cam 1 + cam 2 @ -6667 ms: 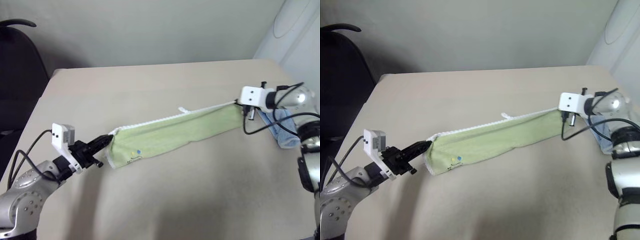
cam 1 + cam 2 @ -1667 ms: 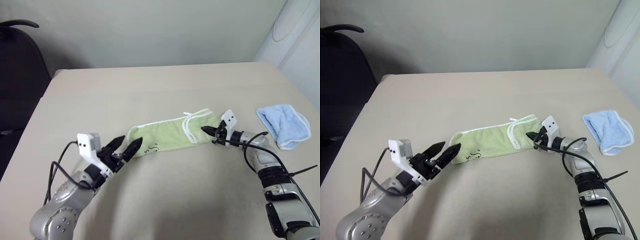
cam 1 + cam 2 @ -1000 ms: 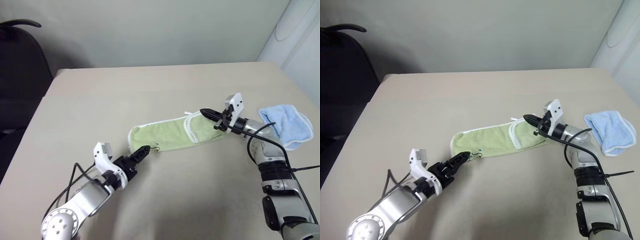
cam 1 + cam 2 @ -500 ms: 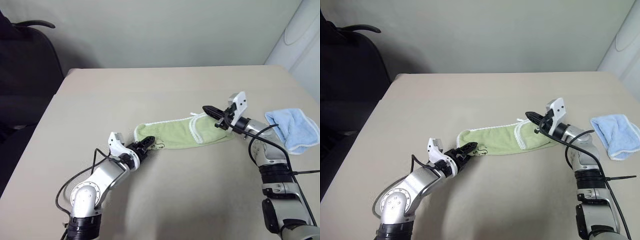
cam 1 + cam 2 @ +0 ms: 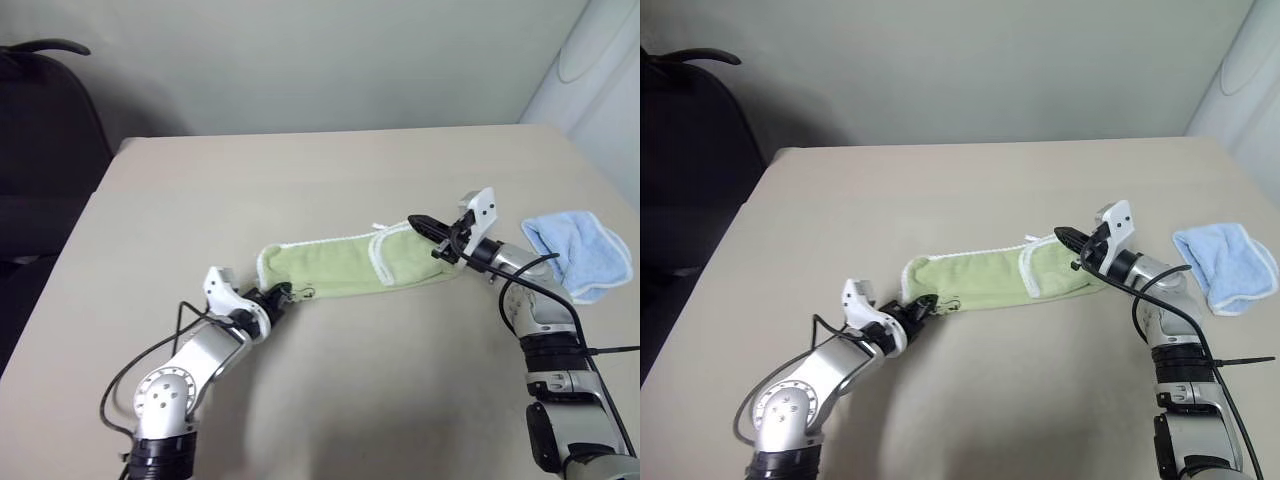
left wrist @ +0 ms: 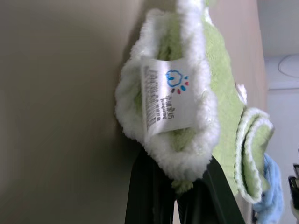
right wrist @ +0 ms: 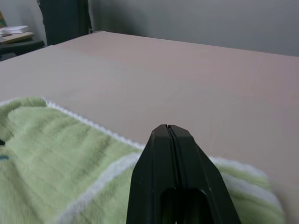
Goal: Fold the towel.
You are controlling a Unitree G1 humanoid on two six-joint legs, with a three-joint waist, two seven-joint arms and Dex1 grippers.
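Two tools: the left tool [image 6: 175, 186] pinches the soft, floppy green towel [image 5: 335, 265] at its white-edged corner, a good hold; the right tool [image 5: 422, 224] is shut, empty.

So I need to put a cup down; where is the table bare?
Bare: the far table behind the towel, and the near middle between both arms. Crowded: the right edge by the blue cloth and the towel strip.

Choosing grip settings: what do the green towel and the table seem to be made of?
The towel looks like soft terry cloth: fuzzy looped pile, white stitched edging, a sewn-in printed label. The table looks like a smooth, matte beige board, perhaps laminate; the pictures leave that open.
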